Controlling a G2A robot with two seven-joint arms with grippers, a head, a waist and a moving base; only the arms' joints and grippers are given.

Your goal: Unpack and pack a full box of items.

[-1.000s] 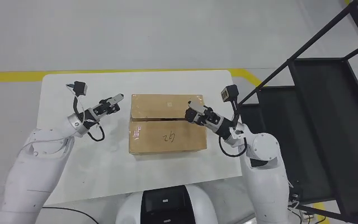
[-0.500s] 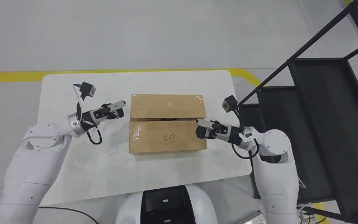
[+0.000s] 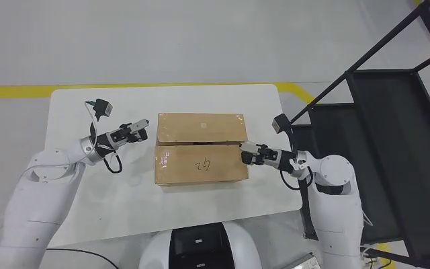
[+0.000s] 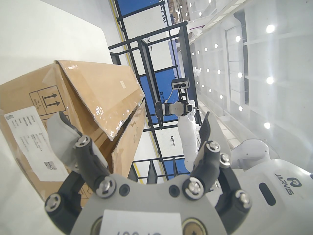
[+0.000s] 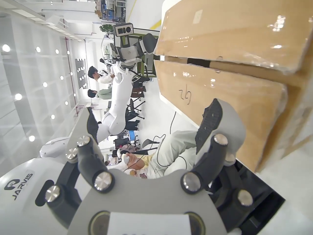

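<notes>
Right gripper (image 5: 151, 110), jaws apart, sits beside the cardboard box (image 5: 232, 25), its 2 flaps nearly closed.

The cardboard box (image 3: 200, 165) is matt brown, its flap edges under glossy clear tape (image 4: 105, 111). The tabletop (image 3: 111, 198) looks smooth and white.

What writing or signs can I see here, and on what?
"42": handwritten on a top flap of the cardboard box.
Two-arrow sign on the box's end wall: small print beside the arrows, too small to read.
White label on that wall: print too small to read.
Small sticker on the other flap: too small to read.
</notes>
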